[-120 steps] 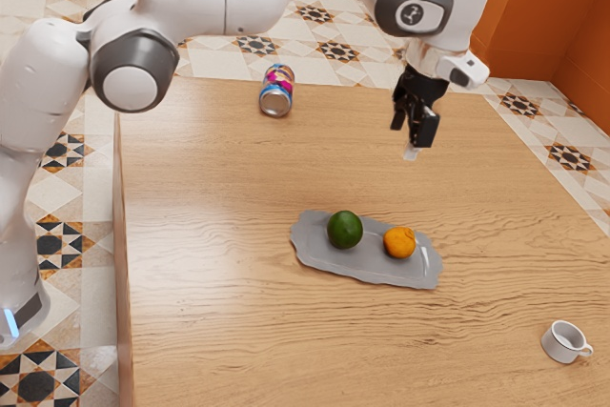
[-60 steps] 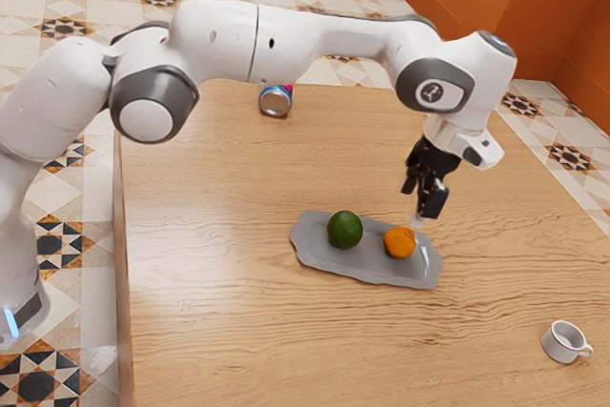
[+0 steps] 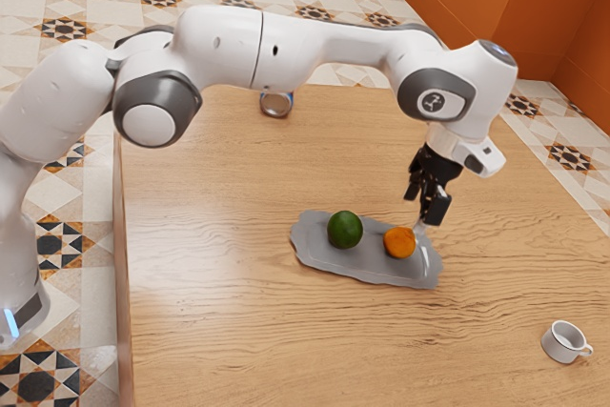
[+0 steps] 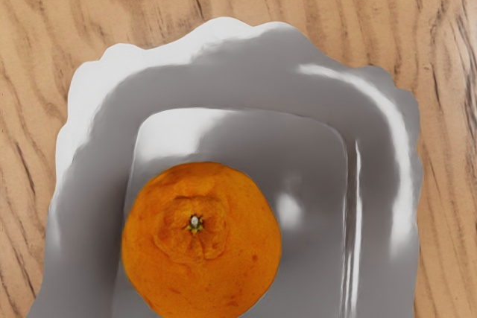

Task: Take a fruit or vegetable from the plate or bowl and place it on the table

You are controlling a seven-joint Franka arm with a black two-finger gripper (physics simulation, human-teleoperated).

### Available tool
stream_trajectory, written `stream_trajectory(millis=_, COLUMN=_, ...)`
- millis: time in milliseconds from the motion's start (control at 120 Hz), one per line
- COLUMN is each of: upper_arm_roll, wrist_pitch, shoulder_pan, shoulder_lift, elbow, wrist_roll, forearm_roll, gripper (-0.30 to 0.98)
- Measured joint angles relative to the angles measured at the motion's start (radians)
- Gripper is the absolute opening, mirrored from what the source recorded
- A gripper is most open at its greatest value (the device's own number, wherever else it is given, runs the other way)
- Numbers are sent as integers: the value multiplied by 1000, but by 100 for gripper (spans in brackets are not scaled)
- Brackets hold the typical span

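Now the gripper (image 3: 423,210) hangs with its fingers apart; the orange (image 3: 399,243) lies below it, slightly toward the exterior view's left, on the plate (image 3: 360,268).

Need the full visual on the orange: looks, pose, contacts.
The orange looks whole and roundish, with deep-orange, faintly pitted skin and a few darker specks. A puckered, raised collar rings the stem end, which has a pale centre with greenish bits and faces upward. It sits on the inner floor of the grey, scalloped plate, toward one end, apart from the green fruit. It rests on the plate; the open jaws are close by but not gripping it.
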Motion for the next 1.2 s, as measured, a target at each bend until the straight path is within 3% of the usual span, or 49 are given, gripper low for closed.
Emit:
stream_trajectory(millis=1117, upper_arm_roll=-5, wrist_pitch=18, shoulder_pan=39, shoulder_lift=124, elbow=11, wrist_roll=2, forearm_roll=-3, gripper=69)
stream_trajectory(millis=1200, upper_arm_roll=-5, wrist_pitch=18, shoulder_pan=38, shoulder_lift=128, elbow=13, wrist_roll=1, forearm_roll=-4, gripper=60)
